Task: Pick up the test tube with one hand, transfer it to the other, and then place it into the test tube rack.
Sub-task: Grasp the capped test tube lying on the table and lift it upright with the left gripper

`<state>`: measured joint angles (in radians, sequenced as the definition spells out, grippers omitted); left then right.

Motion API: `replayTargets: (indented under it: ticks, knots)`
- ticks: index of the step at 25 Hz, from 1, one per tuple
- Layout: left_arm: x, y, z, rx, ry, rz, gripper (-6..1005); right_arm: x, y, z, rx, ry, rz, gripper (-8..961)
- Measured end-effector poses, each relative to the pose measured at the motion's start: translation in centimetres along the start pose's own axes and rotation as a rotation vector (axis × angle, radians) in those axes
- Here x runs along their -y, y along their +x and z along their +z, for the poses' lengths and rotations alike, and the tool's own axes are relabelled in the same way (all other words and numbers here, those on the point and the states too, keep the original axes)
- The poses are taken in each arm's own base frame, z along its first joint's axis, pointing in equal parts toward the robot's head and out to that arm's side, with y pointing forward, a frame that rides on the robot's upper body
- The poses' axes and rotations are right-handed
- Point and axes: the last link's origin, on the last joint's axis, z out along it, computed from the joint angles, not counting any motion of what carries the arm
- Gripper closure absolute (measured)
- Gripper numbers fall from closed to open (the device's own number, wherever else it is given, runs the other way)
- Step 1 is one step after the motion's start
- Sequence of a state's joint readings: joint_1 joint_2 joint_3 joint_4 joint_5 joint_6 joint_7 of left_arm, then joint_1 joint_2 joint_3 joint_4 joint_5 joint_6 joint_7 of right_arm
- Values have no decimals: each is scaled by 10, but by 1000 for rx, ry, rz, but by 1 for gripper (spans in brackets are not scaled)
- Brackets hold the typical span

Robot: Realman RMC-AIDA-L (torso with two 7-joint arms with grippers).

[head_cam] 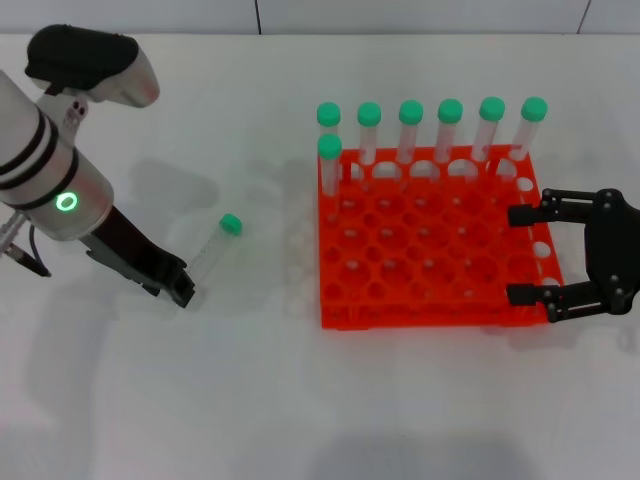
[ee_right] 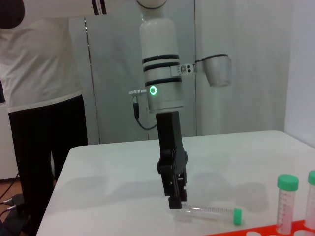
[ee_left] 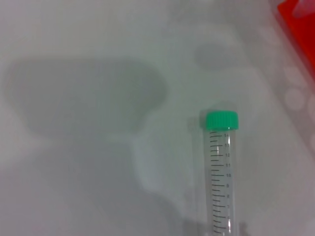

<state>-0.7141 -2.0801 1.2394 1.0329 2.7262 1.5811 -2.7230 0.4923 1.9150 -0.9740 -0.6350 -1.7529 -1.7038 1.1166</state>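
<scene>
The test tube [head_cam: 212, 250], clear with a green cap, lies flat on the white table left of the rack. It also shows in the left wrist view [ee_left: 221, 177] and the right wrist view [ee_right: 211, 214]. My left gripper [head_cam: 178, 288], on the green-ring arm, is low over the table at the tube's closed end; it shows in the right wrist view [ee_right: 174, 199]. The orange-red test tube rack [head_cam: 430, 300] stands at centre right. My right gripper [head_cam: 525, 255] is open and empty over the rack's right edge.
Several identical green-capped tubes [head_cam: 430, 125] stand upright along the rack's far row and far left corner; two show in the right wrist view [ee_right: 287, 201]. A person [ee_right: 39, 98] stands beyond the table's left edge. A rack corner [ee_left: 300, 24] shows in the left wrist view.
</scene>
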Motion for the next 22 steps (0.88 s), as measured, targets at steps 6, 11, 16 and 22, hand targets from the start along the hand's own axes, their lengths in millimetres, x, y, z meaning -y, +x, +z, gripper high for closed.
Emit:
replayTargets:
  ticks: [6, 11, 16, 22]
  knots:
    - [3, 1, 5, -10, 7, -9, 591, 0, 0, 0, 0, 1, 0, 96]
    - [3, 1, 7, -11, 9, -13, 637, 1, 0, 0, -1, 5, -1, 96]
    - [4, 3, 8, -19, 13, -14, 650, 1, 0, 1, -1, 7, -5, 97]
    - [4, 6, 10, -25, 16, -12, 710, 2, 0, 0, 7, 19, -6, 97]
